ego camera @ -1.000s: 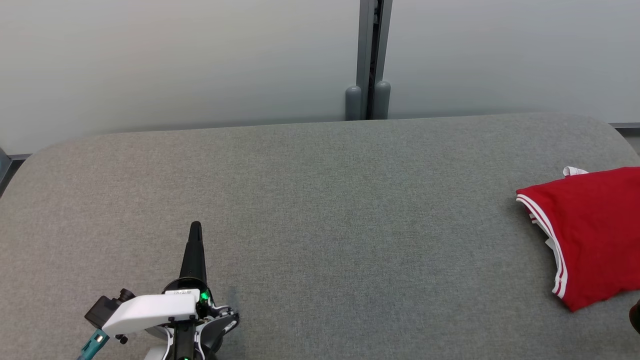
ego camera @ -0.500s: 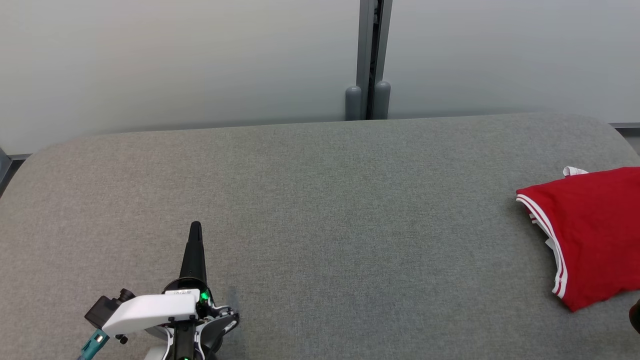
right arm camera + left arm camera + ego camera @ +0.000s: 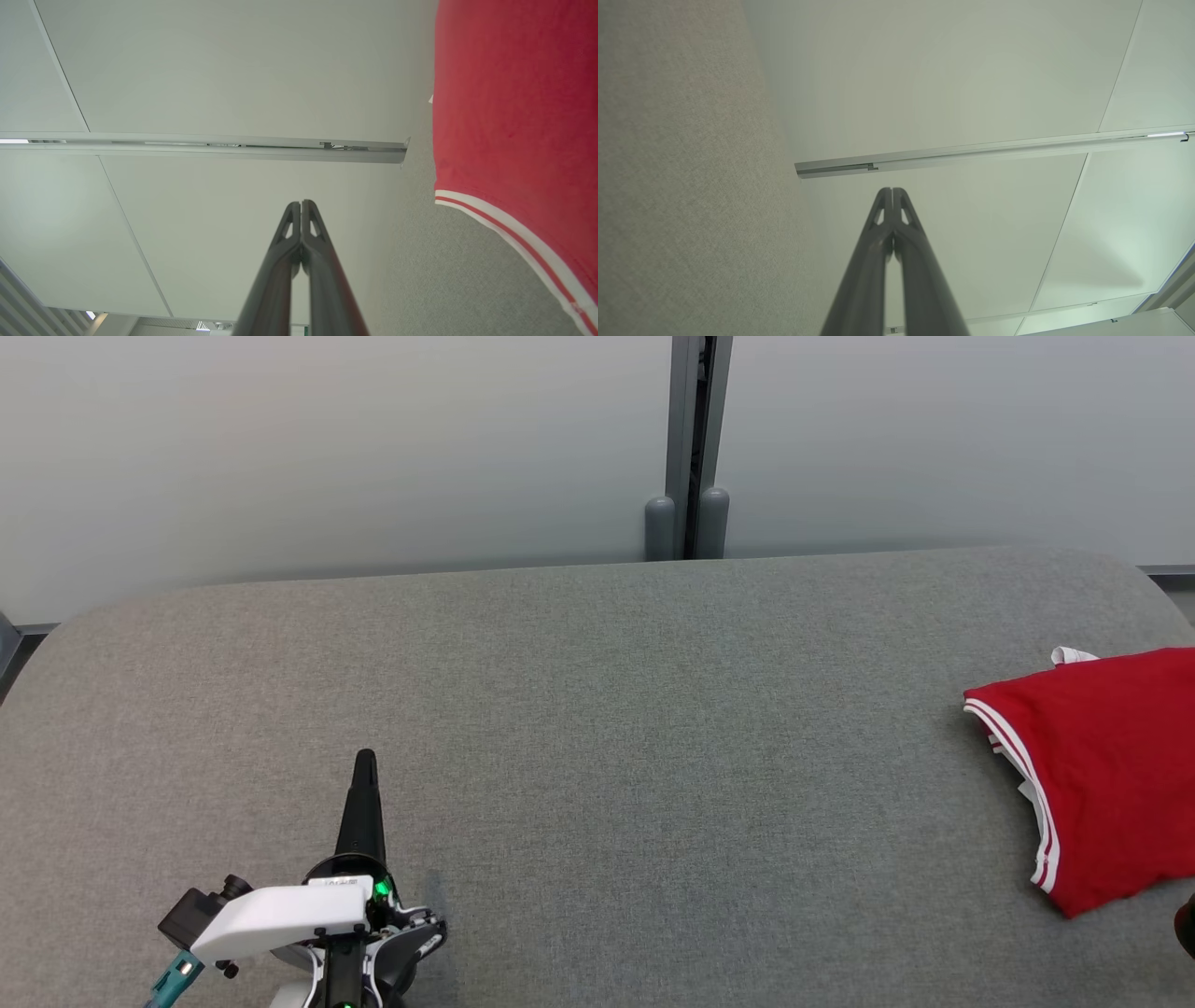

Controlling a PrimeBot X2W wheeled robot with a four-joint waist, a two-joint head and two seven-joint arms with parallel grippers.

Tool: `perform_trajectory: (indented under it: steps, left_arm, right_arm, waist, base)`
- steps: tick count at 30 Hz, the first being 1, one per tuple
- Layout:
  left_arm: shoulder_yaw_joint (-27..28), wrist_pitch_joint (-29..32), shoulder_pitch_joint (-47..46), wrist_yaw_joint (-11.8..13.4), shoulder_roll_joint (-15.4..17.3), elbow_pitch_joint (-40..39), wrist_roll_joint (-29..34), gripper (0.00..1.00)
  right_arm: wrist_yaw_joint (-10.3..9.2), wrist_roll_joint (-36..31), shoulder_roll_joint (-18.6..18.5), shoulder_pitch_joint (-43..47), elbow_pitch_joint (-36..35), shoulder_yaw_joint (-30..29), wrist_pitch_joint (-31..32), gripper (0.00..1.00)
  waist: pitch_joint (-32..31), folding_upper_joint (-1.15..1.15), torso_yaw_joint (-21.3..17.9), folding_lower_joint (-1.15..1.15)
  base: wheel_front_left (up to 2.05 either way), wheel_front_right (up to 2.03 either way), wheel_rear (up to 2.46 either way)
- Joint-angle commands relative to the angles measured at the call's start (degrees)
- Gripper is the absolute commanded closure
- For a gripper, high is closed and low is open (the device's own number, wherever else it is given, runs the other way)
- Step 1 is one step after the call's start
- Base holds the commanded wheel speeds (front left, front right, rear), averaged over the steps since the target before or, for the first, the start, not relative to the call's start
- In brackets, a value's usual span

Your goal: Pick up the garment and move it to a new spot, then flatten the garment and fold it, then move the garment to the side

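Here, grey fabric surface (image 3: 597, 728) meets pale wall (image 3: 327, 448) — left pincer (image 3: 893, 190), right pincer (image 3: 301, 203) both pinched together.

Your garment (image 3: 1111, 765) is red with white-and-red striped trim; the tabletop (image 3: 597, 709) is speckled grey, the wall panels (image 3: 327, 448) pale grey-green.

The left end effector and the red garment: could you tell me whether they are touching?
Apart. The head view shows the left end effector at lower left, the garment far right, grey surface between them.

White-shelled left end effector (image 3: 365, 761) with dark tapered fingers (image 3: 361, 817).
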Motion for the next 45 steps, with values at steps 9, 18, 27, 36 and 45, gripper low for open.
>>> perform_trajectory:
  steps: [9,18,27,36,45]
  left_arm:
    - [0.0,-0.1,-1.1,-0.3,0.1,0.1,0.1,1.00]
    - [0.0,-0.1,-1.1,-0.3,0.1,0.1,0.1,1.00]
    - [0.0,-0.1,-1.1,-0.3,0.1,0.1,0.1,1.00]
    - [0.0,-0.1,-1.1,-0.3,0.1,0.1,0.1,1.00]
    - [0.0,-0.1,-1.1,-0.3,0.1,0.1,0.1,1.00]
  right_arm:
    - [0.13,0.3,-0.4,0.1,0.0,-0.1,-0.2,1.00]
    - [0.14,0.4,-0.4,0.2,0.0,0.0,-0.2,1.00]
    - [0.14,0.4,-0.4,0.2,0.0,0.1,-0.3,1.00]
    - [0.14,0.4,-0.5,0.2,0.0,0.1,-0.3,1.00]
    - [0.14,0.5,-0.5,0.2,0.0,0.1,-0.4,1.00]
  waist:
    - [0.0,0.00,0.0,0.00]
    - [0.0,0.00,0.0,0.00]
    - [0.0,0.00,0.0,0.00]
    - [0.0,0.00,0.0,0.00]
    - [0.0,0.00,0.0,0.00]
  base:
    - [0.00,0.00,0.00]
    - [0.00,0.00,0.00]
    - [0.00,0.00,0.00]
    - [0.00,0.00,0.00]
    - [0.00,0.00,0.00]
